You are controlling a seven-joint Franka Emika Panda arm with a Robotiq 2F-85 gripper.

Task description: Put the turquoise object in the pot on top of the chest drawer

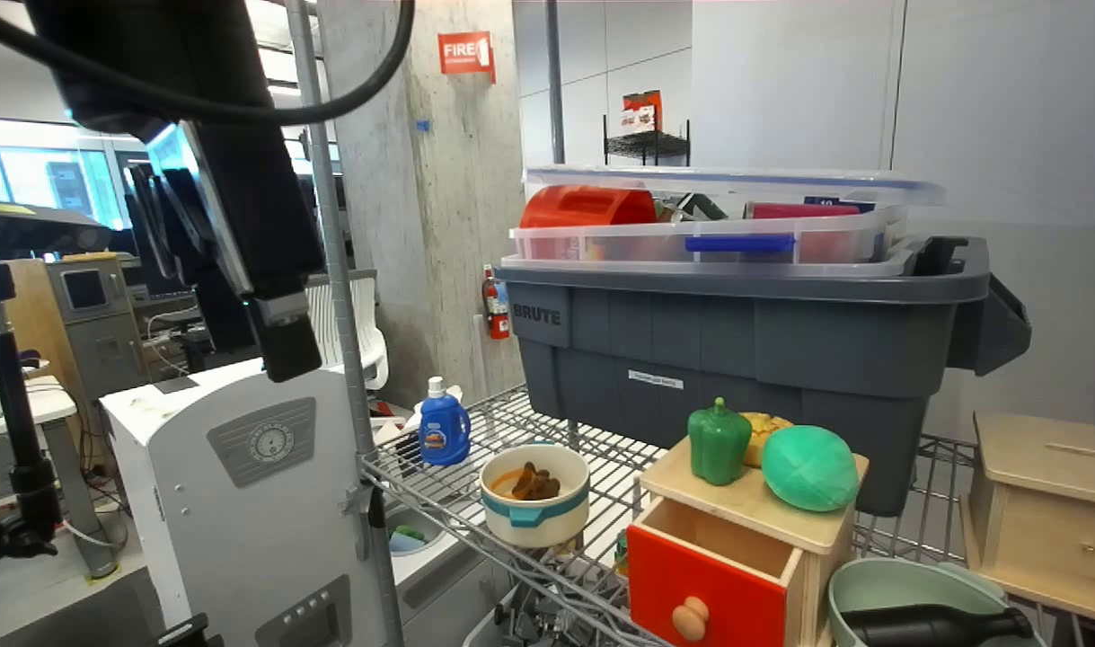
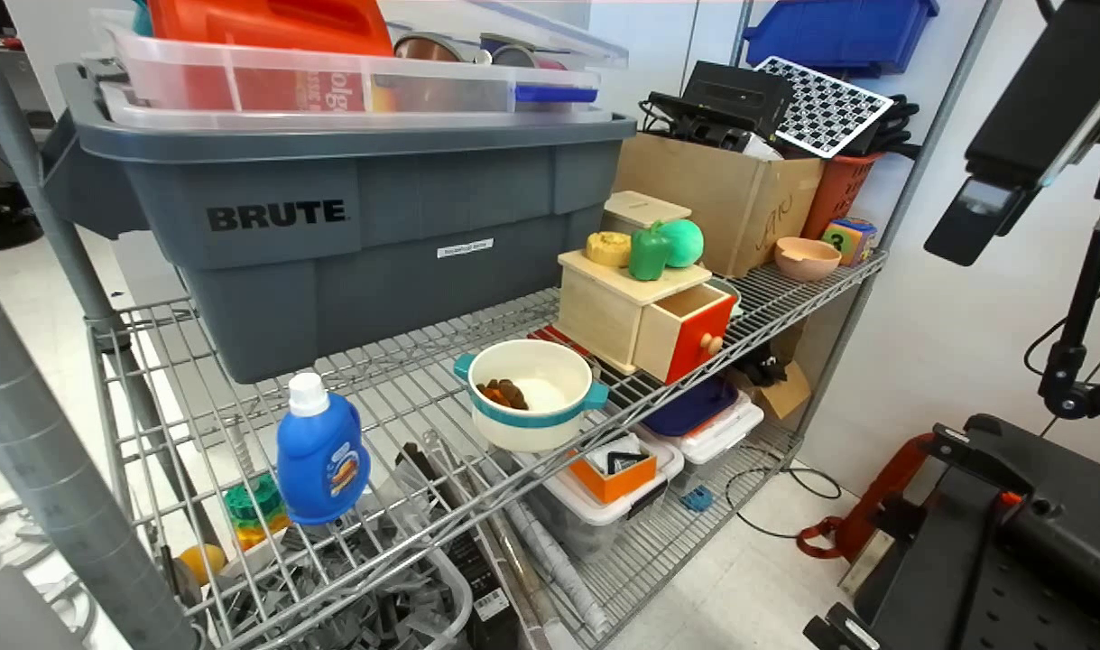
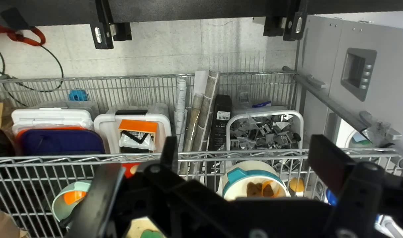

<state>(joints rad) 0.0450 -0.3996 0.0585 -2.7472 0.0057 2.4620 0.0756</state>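
The turquoise object [image 1: 809, 468] is a smooth rounded lump on top of the chest drawer [image 1: 839, 530]. It also shows in an exterior view [image 2: 685, 242], partly behind the green pepper [image 2: 647, 255]. The drawer with its red front [image 1: 704, 584] is pulled partly out. The pot [image 1: 536, 530] is cream with a teal band and stands on the wire shelf beside the chest, holding brown and orange pieces [image 2: 503, 394]. In the wrist view the pot [image 3: 251, 170] lies beyond my fingers. My gripper [image 3: 246, 153] is open and empty, high above the shelf front. The turquoise object is hidden in the wrist view.
A yellow piece [image 2: 607, 249] sits beside the pepper. A blue bottle [image 1: 444, 427] stands left of the pot. A grey tote [image 1: 727, 350] is behind. A grey-green tub [image 1: 911, 575] and a wooden box [image 1: 1046, 512] stand beside the chest. A metal post [image 1: 331, 225] holds the shelf corner.
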